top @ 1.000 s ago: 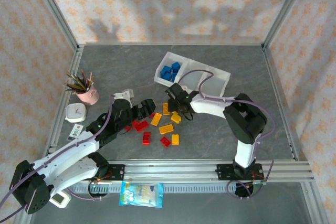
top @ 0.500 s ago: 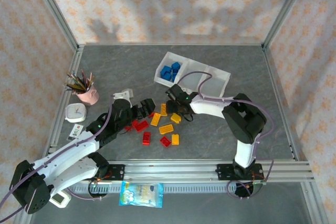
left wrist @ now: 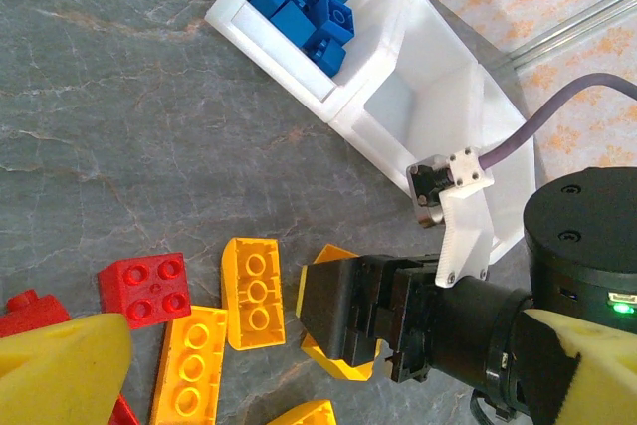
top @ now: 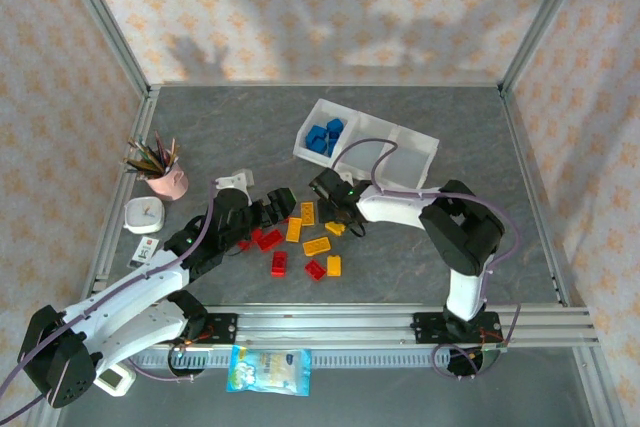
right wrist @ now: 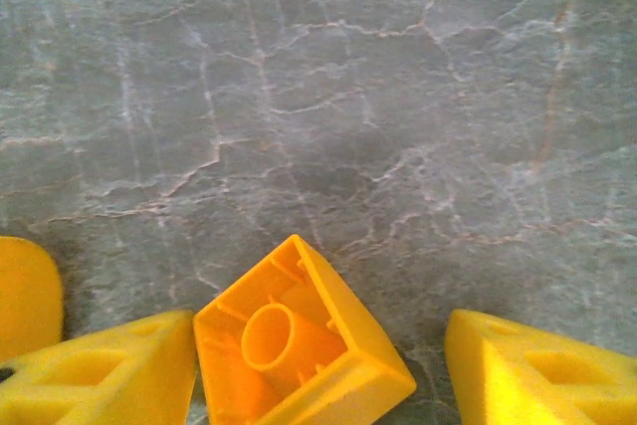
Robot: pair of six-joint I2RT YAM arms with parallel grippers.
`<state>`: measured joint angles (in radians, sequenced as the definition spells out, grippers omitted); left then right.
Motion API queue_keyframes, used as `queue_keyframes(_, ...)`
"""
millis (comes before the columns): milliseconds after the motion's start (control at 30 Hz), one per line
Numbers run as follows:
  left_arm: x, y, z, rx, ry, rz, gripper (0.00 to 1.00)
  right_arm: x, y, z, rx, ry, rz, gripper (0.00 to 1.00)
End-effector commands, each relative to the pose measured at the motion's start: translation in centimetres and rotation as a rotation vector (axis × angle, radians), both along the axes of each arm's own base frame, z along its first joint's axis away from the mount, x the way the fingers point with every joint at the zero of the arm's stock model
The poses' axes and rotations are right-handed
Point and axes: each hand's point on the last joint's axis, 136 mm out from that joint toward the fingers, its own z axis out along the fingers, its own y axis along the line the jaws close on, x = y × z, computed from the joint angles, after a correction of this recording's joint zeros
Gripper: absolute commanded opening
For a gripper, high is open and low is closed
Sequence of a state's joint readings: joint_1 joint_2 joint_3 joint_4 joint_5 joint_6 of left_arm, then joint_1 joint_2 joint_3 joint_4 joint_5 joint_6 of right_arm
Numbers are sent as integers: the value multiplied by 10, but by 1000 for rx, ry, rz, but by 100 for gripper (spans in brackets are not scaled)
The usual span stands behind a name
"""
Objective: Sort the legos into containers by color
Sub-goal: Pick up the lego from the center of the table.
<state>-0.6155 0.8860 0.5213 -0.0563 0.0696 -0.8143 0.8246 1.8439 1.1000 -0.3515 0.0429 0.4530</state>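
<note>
Sorting step: picking one yellow-orange studded plastic brick off the grey marbled bench, judging by the pincer's position.
Right pincer: spread, straddling the upturned brick; one finger touches it, the other stands just apart.
Left pincer: spread, empty, near the loose red and yellow bricks.
Next move: closing squarely.
Tray contents: blue bricks in one end compartment.
</note>
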Motion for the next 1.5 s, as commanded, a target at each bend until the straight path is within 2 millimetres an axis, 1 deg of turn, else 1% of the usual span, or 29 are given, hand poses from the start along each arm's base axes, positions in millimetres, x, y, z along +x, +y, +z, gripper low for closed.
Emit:
queue_keyframes(0,2,0,2,-3,-12,12,99,1,-25,-8,-104,7,-34,66)
queue_keyframes(100,2,-1,4,-5,-15,8,99,9,-25,-8,-112,1,-33,66)
queue_keyframes(200,2,-1,6,-4,-15,8,99,13,-26,-11,-110,6,-38,62)
queue_keyframes(333,2,-1,6,-5,-18,9,99,17,-30,-15,-115,7,-34,59)
queue_keyframes(433,3,-2,6,-8,-22,8,99,25,-33,-13,-113,-1,-43,57)
queue_keyframes(667,3,-2,5,-2,-18,8,99,30,-41,-14,-97,-2,-50,49)
queue_keyframes(867,4,-1,4,1,-18,10,99,31,-37,-13,-73,-5,-33,41)
queue_keyframes(1033,5,-3,7,-3,-25,6,99,34,-35,-5,-59,-16,-28,36)
queue_keyframes(1100,6,-3,8,0,-26,5,99,36,-35,1,-41,-21,-28,33)
queue_keyframes(1167,7,-5,12,-2,-32,0,99,40,-35,13,-35,-42,-32,33)
queue_keyframes(1300,11,-10,18,-7,-44,-12,99,55,-33,45,-5,-98,-39,32)
queue_keyframes(1367,14,-13,21,-9,-49,-19,99,66,-33,64,8,-141,-45,32)
queue_keyframes(1467,19,-18,25,-11,-58,-28,99,86,-38,83,5,-184,-76,32)
